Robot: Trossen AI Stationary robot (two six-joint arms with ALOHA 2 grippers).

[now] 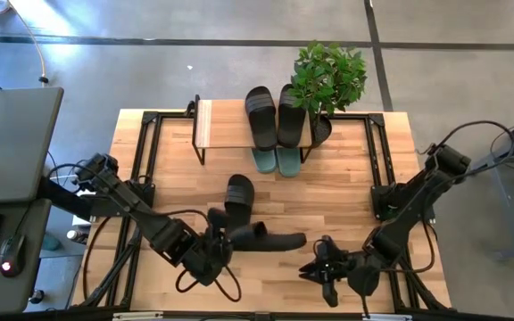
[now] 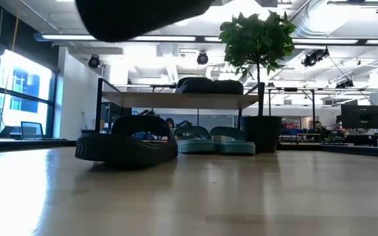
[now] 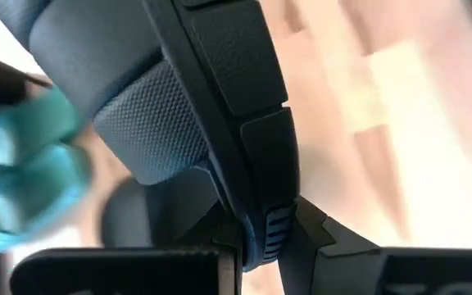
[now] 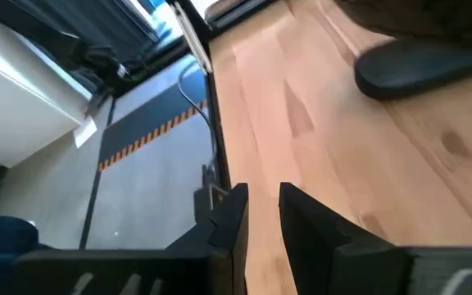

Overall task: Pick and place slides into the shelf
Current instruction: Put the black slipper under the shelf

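Slide, black: pinched by the left hand at one end, lifted clear of the worktop.
Second black slide: flat on the worktop, in front of the shelf.
Handling, by my guess: light rubber, flexible, grippy; best taken at sole edge or strap.
Right hand: slightly parted, empty, near the front edge.

In the high view the green slides show only their heels from under the shelf, at twelve o'clock of the surface. The plant hides part of the shelf's end. In the left wrist view, teal shapes at nine o'clock are too blurred to identify. In the low view, a dark object is cut off at twelve o'clock.
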